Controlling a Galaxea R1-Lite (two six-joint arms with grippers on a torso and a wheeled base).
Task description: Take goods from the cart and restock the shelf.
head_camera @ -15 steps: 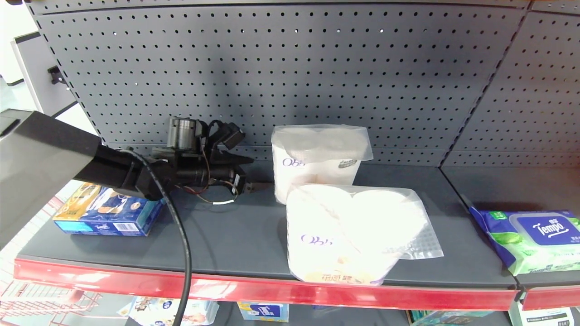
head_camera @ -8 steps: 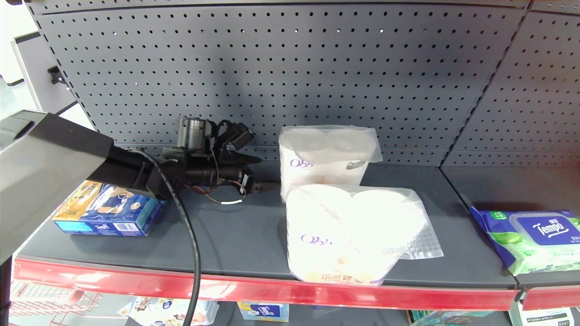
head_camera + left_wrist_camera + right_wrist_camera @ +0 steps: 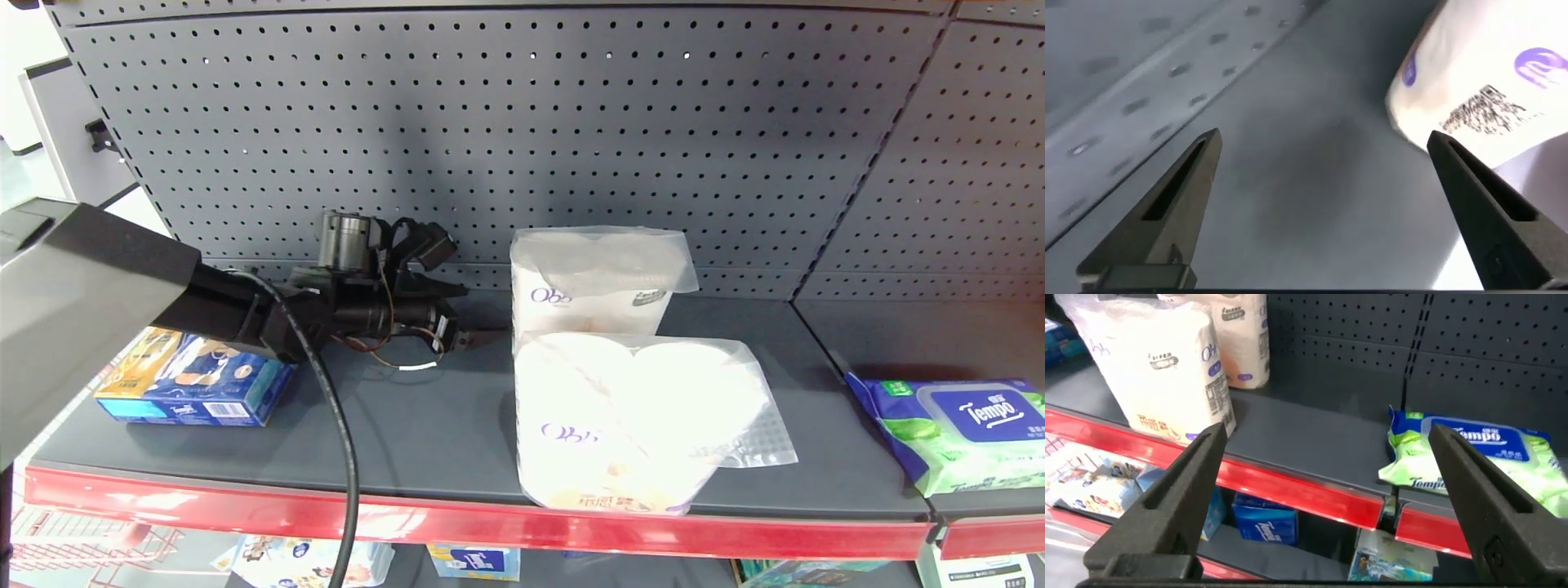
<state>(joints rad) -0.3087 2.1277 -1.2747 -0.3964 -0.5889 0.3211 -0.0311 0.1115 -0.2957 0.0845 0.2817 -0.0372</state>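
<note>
Two clear-wrapped packs of white toilet rolls stand on the grey shelf (image 3: 408,425). The rear pack (image 3: 596,278) is by the pegboard; the front pack (image 3: 637,416) sits at the red front edge. My left gripper (image 3: 478,335) lies low on the shelf just left of the rear pack. In the left wrist view, this gripper (image 3: 1323,137) is open with bare shelf between its fingers and the rear pack (image 3: 1486,73) just beyond one fingertip. My right gripper (image 3: 1328,429) is open and holds nothing, in front of the shelf, facing the front pack (image 3: 1159,367) and the rear pack (image 3: 1237,335).
A blue box (image 3: 196,376) lies on the shelf's left end under my left arm. A green and blue wet-wipes pack (image 3: 963,429) lies on the adjoining shelf section to the right. More goods sit on the lower shelf (image 3: 1266,518). Pegboard (image 3: 522,131) backs the shelf.
The rear toilet roll pack has slid to the right along the pegboard. My left gripper moved right behind it, then held its place.
</note>
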